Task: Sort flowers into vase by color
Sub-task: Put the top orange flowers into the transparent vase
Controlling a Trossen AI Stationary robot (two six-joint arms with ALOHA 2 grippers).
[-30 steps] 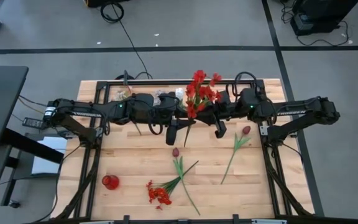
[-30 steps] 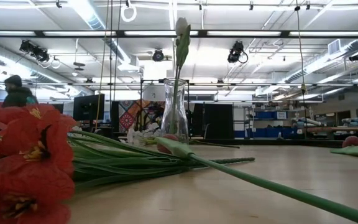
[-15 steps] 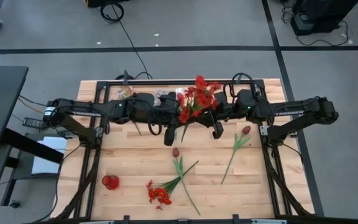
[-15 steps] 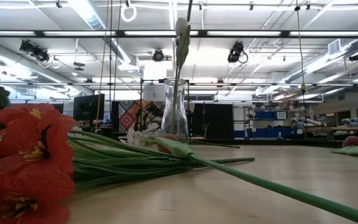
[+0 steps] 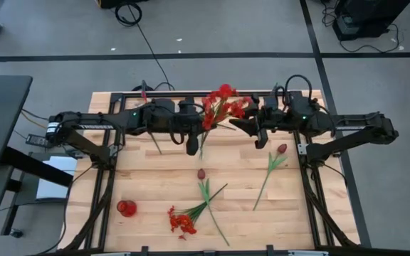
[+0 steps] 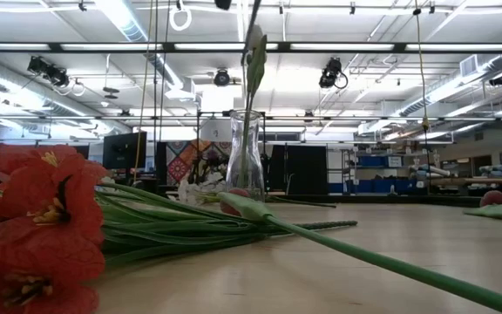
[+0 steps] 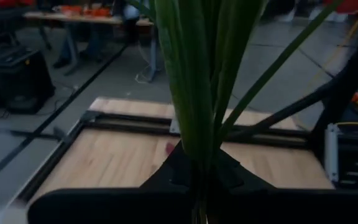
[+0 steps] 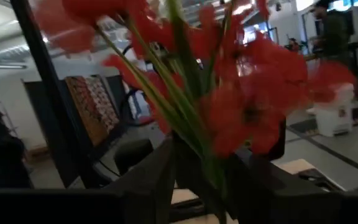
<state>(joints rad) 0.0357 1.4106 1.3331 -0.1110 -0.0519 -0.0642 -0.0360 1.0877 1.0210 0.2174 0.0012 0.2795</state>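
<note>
While the left claw (image 5: pixel 193 148) grips the red flowers' (image 5: pixel 221 107) stems, the right claw (image 5: pixel 260 140) seems released nearby.

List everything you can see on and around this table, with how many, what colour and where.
Table: one, pale wood, dark frame.
Glass vase: one, clear, far end of the table in the low view, with a green stem standing in it.
Pale blossoms: count unclear, whitish, beside the vase.
Held red cluster: one bunch, bright red, lifted over the table's back edge.
Lying red cluster: one, bright red, near the front edge.
Tulip buds: two, dark red, one mid-table, one at the right side.
Small round object: one, red, front left.
Left gripper: jaws shut on the held bunch's stems.
Right gripper: jaws open, just right of the bunch.
</note>
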